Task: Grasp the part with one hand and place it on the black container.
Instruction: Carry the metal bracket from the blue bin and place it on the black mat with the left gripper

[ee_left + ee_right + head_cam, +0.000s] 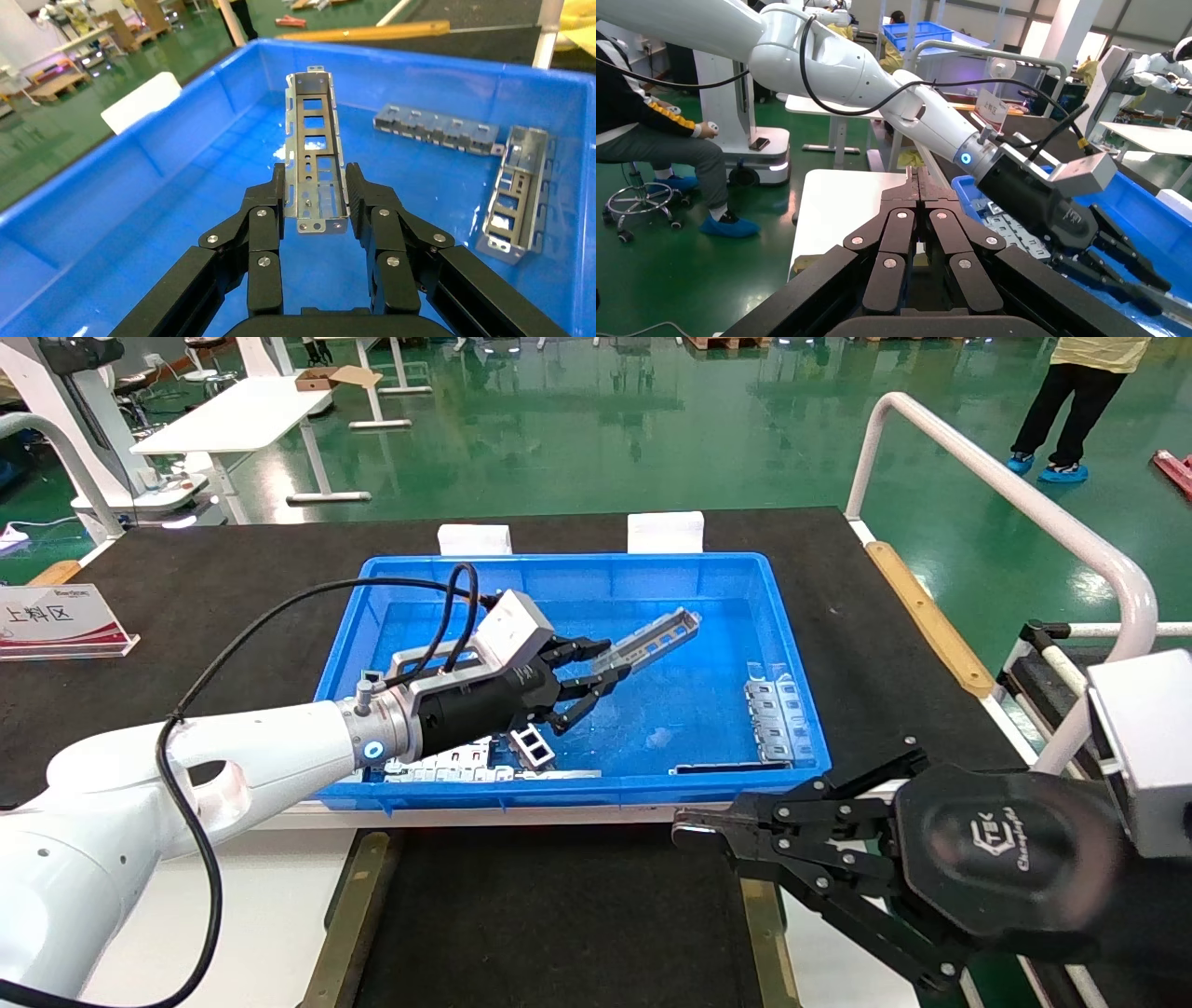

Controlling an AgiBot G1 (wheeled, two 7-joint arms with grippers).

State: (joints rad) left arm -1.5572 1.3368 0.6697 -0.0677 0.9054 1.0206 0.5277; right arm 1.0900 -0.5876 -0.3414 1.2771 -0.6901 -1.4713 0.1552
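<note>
The left gripper (596, 674) is inside the blue crate (745, 570). Its two fingers (267, 210) squeeze one end of the part (316, 151). The part sticks out past the fingers and seems to be lifted off the crate floor, though that is hard to see. More metal pieces lie near it: a strip (437, 128) and another channel (519, 189) by the crate wall, and a pile (466, 764) under the left arm. The black container (549, 915) sits in front of the crate with nothing on it. The right gripper (694, 826) hangs over the container's edge, with its fingers (905, 203) pressed together and holding nothing.
</note>
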